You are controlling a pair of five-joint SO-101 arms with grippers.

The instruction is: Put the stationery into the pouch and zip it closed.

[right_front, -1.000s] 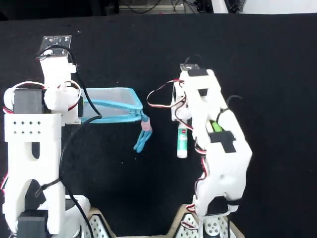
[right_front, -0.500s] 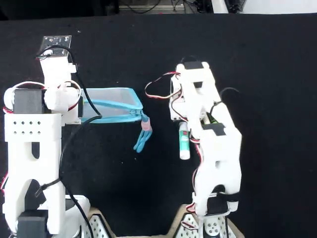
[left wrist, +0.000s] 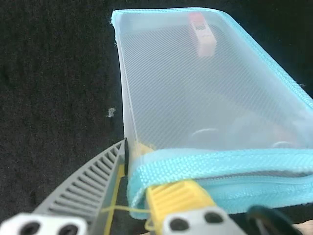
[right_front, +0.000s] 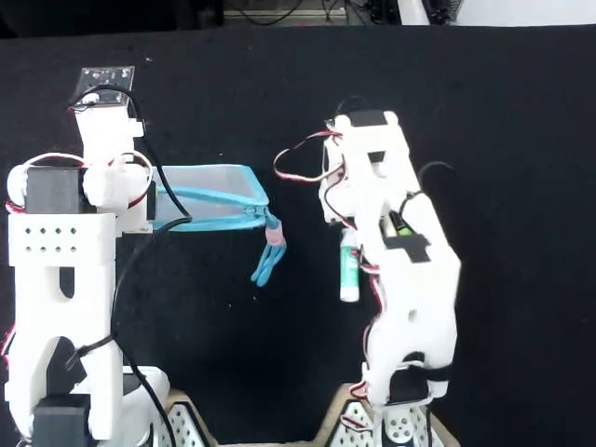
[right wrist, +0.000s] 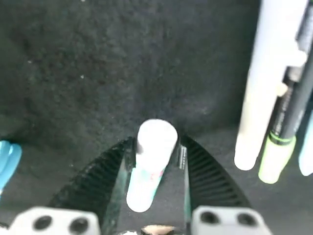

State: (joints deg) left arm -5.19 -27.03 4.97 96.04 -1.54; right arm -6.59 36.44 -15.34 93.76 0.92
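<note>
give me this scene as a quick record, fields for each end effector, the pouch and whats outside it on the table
left end effector: shut on a corner of the pouch
right end effector: part open around a white tube
pouch contents: a small pink and white item shows through the mesh
outside pouch: white pen, green-tipped marker, side by side on the black table

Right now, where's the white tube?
The white tube is between the part-open jaws of the right gripper, mid-table in the high view, right of the pouch.
</note>
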